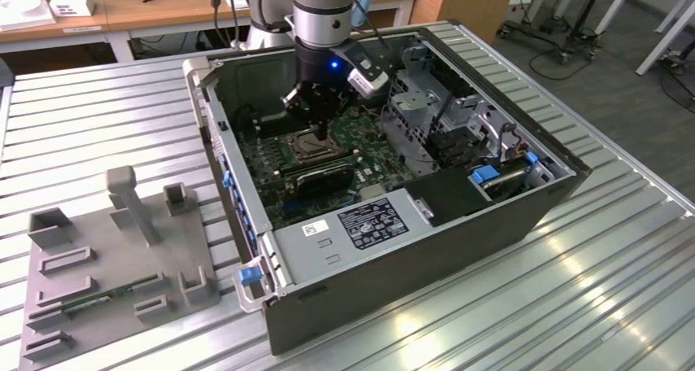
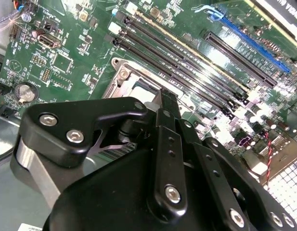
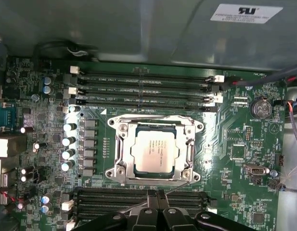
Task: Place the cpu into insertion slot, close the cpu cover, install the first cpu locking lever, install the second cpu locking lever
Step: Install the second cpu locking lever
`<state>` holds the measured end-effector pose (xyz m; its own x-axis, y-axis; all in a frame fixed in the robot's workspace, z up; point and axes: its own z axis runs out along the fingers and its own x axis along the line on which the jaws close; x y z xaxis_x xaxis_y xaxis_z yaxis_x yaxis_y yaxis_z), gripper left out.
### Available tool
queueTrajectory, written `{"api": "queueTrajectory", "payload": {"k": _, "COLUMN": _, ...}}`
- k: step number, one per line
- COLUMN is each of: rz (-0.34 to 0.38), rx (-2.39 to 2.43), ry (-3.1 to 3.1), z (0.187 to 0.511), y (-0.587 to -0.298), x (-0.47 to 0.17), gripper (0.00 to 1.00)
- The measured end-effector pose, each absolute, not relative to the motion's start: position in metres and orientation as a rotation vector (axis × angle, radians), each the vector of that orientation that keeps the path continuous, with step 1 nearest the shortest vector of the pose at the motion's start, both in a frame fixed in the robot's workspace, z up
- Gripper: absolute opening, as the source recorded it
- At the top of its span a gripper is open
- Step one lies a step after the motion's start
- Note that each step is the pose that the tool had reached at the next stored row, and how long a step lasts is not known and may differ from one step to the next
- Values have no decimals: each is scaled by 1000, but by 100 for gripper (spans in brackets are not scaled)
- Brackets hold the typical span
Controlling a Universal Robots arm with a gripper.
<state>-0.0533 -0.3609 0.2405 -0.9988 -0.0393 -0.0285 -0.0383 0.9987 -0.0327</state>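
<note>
The cpu (image 3: 154,151), a square chip with a silvery top, lies flat in the insertion slot (image 1: 308,147) on the green board. The cpu cover (image 3: 120,144), a silver frame, lies down around it, with the chip showing through its window. One wire locking lever (image 3: 153,117) runs along the socket's edge by the memory slots. A second thin lever (image 3: 179,186) slants off the opposite edge toward my fingertips. My gripper (image 3: 158,197) (image 1: 322,135) hangs just above that edge, its fingers pressed together; in the second wrist view the gripper tip (image 2: 168,98) stands beside the socket.
Long memory slots (image 3: 143,89) flank the socket on one side and more black slots (image 3: 114,197) on the other. A row of capacitors (image 3: 69,139) stands close by. The open case's walls (image 1: 211,119) ring the board. A grey fixture tray (image 1: 109,257) sits at the exterior view's left.
</note>
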Motion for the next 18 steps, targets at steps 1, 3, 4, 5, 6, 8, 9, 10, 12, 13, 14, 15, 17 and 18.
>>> {"api": "queueTrajectory", "payload": {"k": 1, "rz": -50, "rx": -60, "ry": 3111, "z": 240, "y": -361, "x": -53, "gripper": 11}}
{"api": "queueTrajectory", "payload": {"k": 3, "rz": -50, "rx": -60, "ry": 3111, "z": 240, "y": -361, "x": -54, "gripper": 11}}
{"api": "queueTrajectory", "payload": {"k": 4, "rz": -50, "rx": -60, "ry": 3111, "z": 240, "y": -361, "x": -54, "gripper": 11}}
{"api": "queueTrajectory", "payload": {"k": 5, "rz": -50, "rx": -60, "ry": 3111, "z": 240, "y": -361, "x": -56, "gripper": 11}}
{"api": "queueTrajectory", "payload": {"k": 6, "rz": -50, "rx": -61, "ry": 3111, "z": 240, "y": -362, "x": -57, "gripper": 11}}
{"api": "queueTrajectory", "payload": {"k": 8, "rz": -50, "rx": -60, "ry": 3111, "z": 240, "y": -361, "x": -62, "gripper": 11}}
{"api": "queueTrajectory", "payload": {"k": 9, "rz": -50, "rx": -60, "ry": 3111, "z": 240, "y": -361, "x": -65, "gripper": 11}}
{"api": "queueTrajectory", "payload": {"k": 10, "rz": -50, "rx": -60, "ry": 3110, "z": 240, "y": -362, "x": -69, "gripper": 11}}
{"api": "queueTrajectory", "payload": {"k": 12, "rz": -50, "rx": -60, "ry": 3110, "z": 240, "y": -362, "x": -71, "gripper": 11}}
{"api": "queueTrajectory", "payload": {"k": 13, "rz": -50, "rx": -60, "ry": 3110, "z": 240, "y": -362, "x": -73, "gripper": 11}}
{"api": "queueTrajectory", "payload": {"k": 14, "rz": -50, "rx": -60, "ry": 3110, "z": 240, "y": -362, "x": -74, "gripper": 11}}
{"api": "queueTrajectory", "payload": {"k": 15, "rz": -50, "rx": -60, "ry": 3110, "z": 240, "y": -362, "x": -76, "gripper": 11}}
{"api": "queueTrajectory", "payload": {"k": 17, "rz": -50, "rx": -60, "ry": 3110, "z": 240, "y": -363, "x": -79, "gripper": 11}}
{"api": "queueTrajectory", "payload": {"k": 18, "rz": -50, "rx": -60, "ry": 3110, "z": 240, "y": -363, "x": -81, "gripper": 11}}
